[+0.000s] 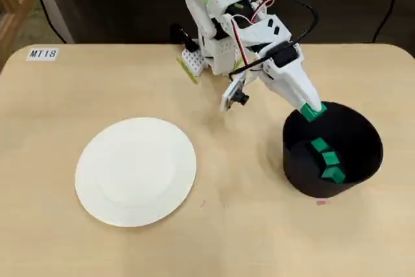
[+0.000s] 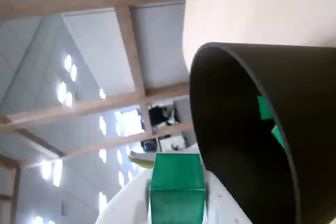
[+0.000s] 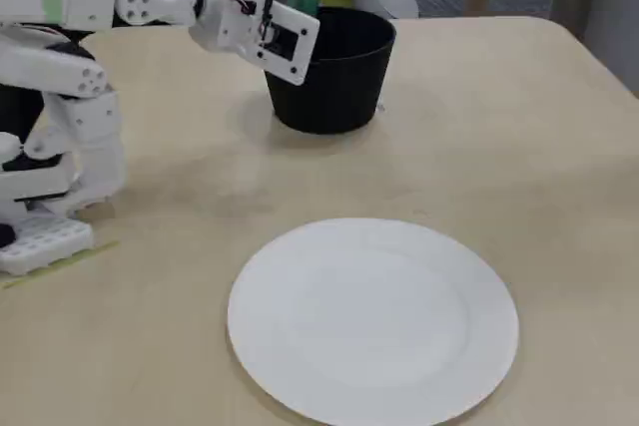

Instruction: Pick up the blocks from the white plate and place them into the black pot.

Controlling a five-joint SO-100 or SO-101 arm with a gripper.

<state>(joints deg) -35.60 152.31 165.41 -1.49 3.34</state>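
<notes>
Over the table (image 1: 259, 238), the hand (image 1: 312, 111) clamps a green block (image 2: 177, 188) at the black pot (image 1: 363, 160) rim.

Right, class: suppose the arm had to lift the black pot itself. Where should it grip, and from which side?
Probably best to pinch the rim wall of the black pot from above, one finger inside, one outside. It has no handles, looks too wide to span, and its top is open.

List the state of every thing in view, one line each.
white plate: empty, flat on the table.
black pot: upright, three green blocks inside.
fourth green block: held at the pot's rim, not yet released.
gripper: shut on that block.
</notes>
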